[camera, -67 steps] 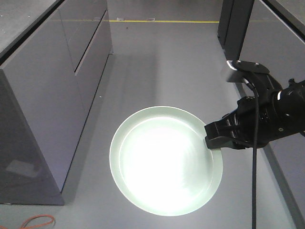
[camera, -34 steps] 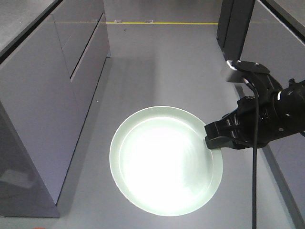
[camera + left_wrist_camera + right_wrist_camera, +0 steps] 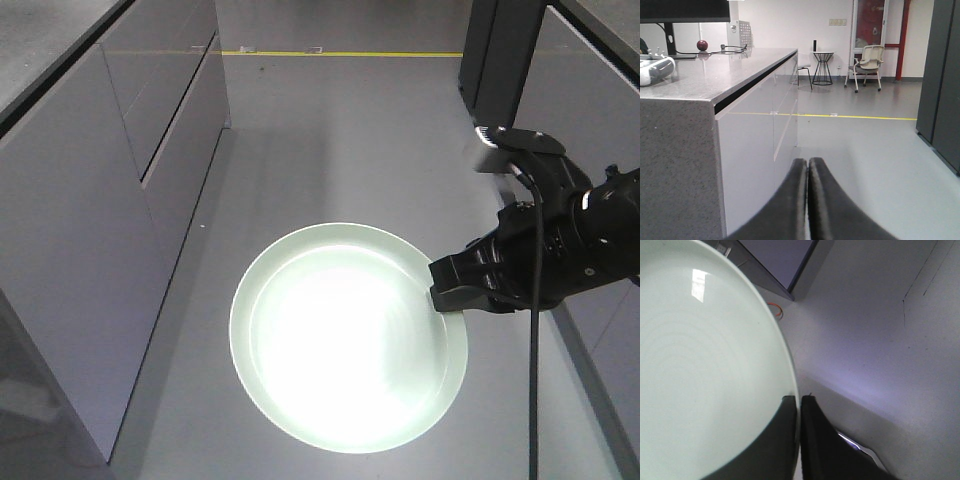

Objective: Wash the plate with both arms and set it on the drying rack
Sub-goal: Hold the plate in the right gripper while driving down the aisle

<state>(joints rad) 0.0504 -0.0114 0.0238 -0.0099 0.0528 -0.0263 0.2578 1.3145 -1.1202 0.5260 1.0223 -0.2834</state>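
- Exterior front-facing view: the plate (image 3: 345, 340) hangs face-up over the floor (image 3: 330, 150), clamped at its rim by the right gripper (image 3: 438, 290). Compared with the preceding second, plate and gripper keep the same place in the picture. The cabinet (image 3: 100, 250) on the robot's left slides toward the camera, its near corner leaving the frame, and the yellow line (image 3: 340, 53) sits lower. Judgement: the base is rolling forward and carrying the plate with it, while the arm does not move relative to it.
- Left wrist view: the left gripper (image 3: 807, 162) has its fingers (image 3: 790, 200) pressed together on nothing. It points along the cabinet front beneath the worktop (image 3: 715, 70). The drying rack is not visible.
- Right wrist view: the right gripper's fingers (image 3: 822, 445) pinch the plate's rim, one on each face. An orange cable (image 3: 776, 310) lies on the floor beyond.
- Meaning for the task: this is probably a transit phase. The plate is secure in one gripper, and placing it on the drying rack is not yet done.
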